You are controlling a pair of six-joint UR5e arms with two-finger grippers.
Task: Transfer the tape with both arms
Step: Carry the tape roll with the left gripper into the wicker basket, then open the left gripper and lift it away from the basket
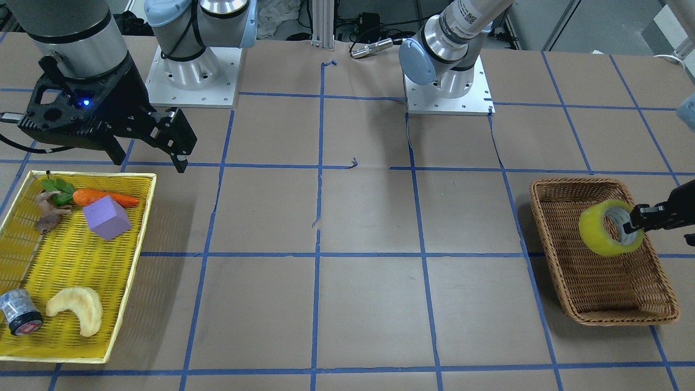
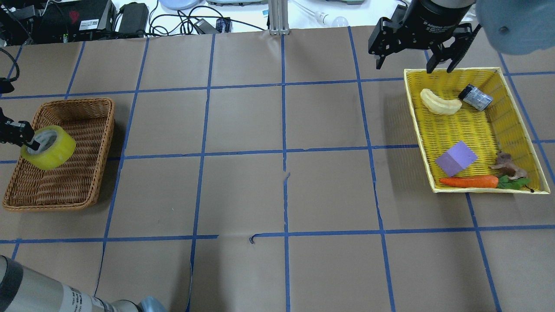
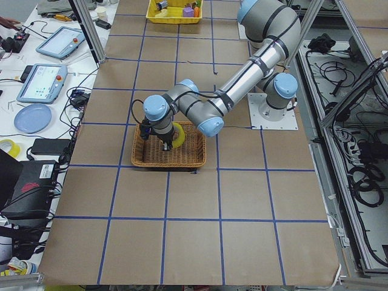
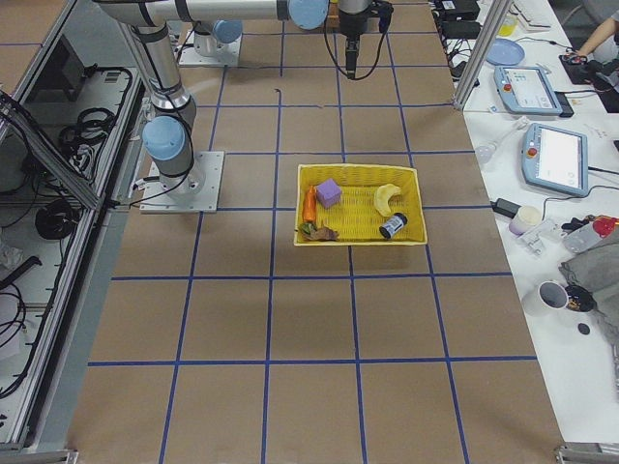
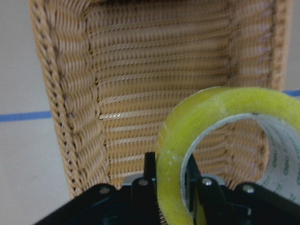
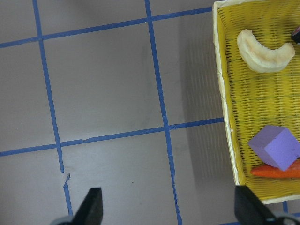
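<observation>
The yellow tape roll hangs over the brown wicker basket, tilted on edge. My left gripper is shut on its wall, one finger inside the whitish core and one outside. In the overhead view the tape and left gripper are over the basket's left half. The left wrist view shows the tape pinched between the fingers. My right gripper is open and empty above the far edge of the yellow tray; it also shows in the overhead view.
The yellow tray holds a silver-black roll with a red end, a pale crescent piece, a purple block, a carrot and a brown figure. Blue tape lines grid the brown table.
</observation>
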